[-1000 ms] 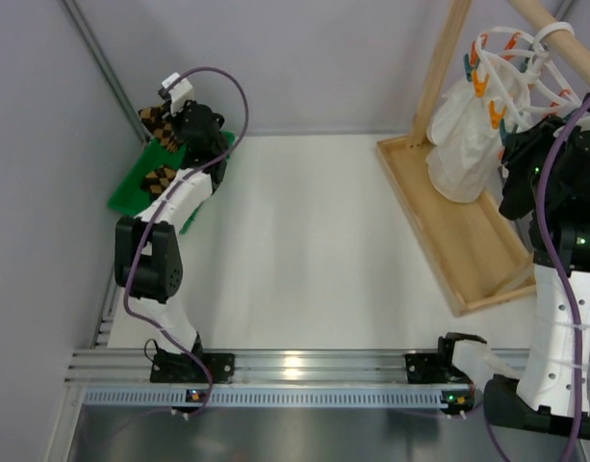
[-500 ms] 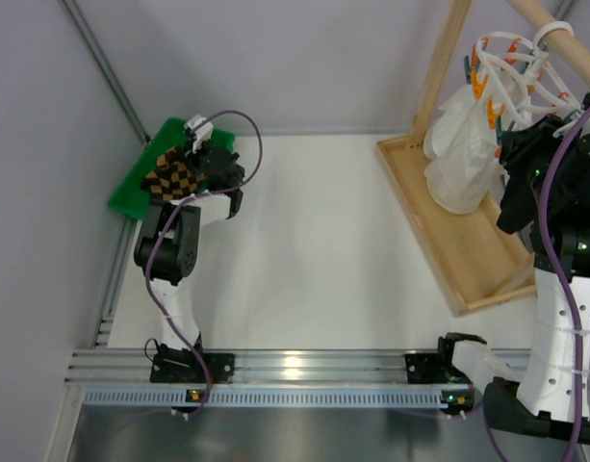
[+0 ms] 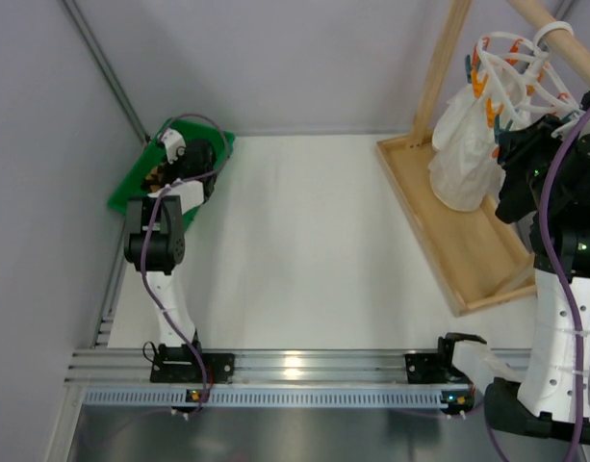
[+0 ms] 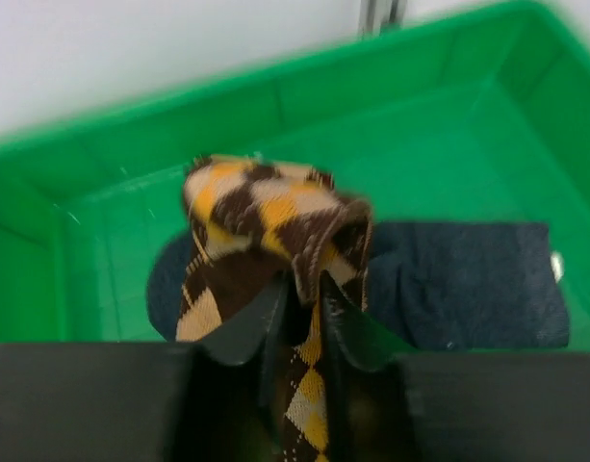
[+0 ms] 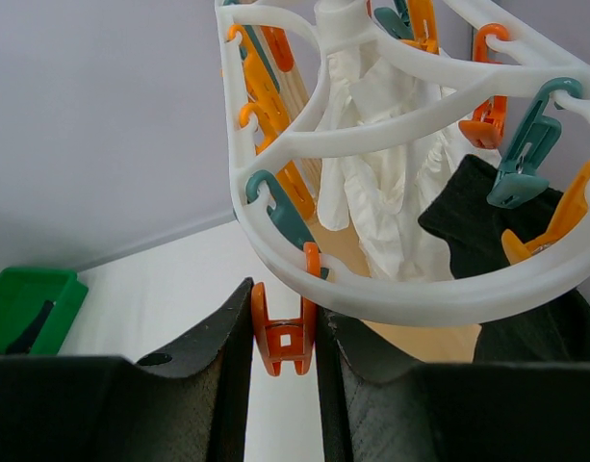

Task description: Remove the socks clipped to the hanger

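Over at the far left corner of the white worktop (image 3: 304, 250), the left tool (image 4: 302, 291) is letting go of an orange-and-brown argyle sock (image 4: 266, 212), its fingers opening around the bunched fabric just above a green plastic bin (image 4: 448, 115); a plain dark navy sock (image 4: 468, 279) is lying in that bin. Near the far right corner, the right tool (image 5: 284, 303) is pressing both fingers against a small orange clip (image 5: 284, 346) hanging from the white plastic round hanger (image 5: 391, 294), where another dark sock (image 5: 473, 226) is dangling from a teal clip (image 5: 525, 159) beside a white cloth (image 5: 391, 207)
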Action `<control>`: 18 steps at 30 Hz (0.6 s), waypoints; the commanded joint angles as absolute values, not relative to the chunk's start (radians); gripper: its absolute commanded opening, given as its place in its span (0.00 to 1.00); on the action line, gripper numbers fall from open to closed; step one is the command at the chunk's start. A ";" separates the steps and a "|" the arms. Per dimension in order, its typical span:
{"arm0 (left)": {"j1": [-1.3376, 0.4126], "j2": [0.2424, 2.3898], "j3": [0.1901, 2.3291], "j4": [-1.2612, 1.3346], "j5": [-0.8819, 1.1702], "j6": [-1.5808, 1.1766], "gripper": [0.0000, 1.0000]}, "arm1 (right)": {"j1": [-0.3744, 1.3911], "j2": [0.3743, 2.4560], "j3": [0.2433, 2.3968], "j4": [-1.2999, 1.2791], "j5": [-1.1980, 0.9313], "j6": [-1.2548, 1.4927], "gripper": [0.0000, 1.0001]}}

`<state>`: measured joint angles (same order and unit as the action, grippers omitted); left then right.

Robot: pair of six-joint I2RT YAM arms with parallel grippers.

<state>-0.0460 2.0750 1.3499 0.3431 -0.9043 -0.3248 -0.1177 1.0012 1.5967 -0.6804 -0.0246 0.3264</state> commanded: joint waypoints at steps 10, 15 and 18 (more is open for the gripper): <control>0.006 1.887 1.301 0.034 -0.753 -0.726 0.98 | -0.081 1.009 1.572 -0.644 -0.080 0.327 0.00; -0.057 1.784 1.285 0.035 -0.741 -0.667 0.98 | -0.075 1.006 1.566 -0.653 -0.080 0.324 0.00; -0.107 1.737 1.319 0.031 -0.706 -0.577 0.98 | -0.075 1.000 1.565 -0.663 -0.078 0.325 0.00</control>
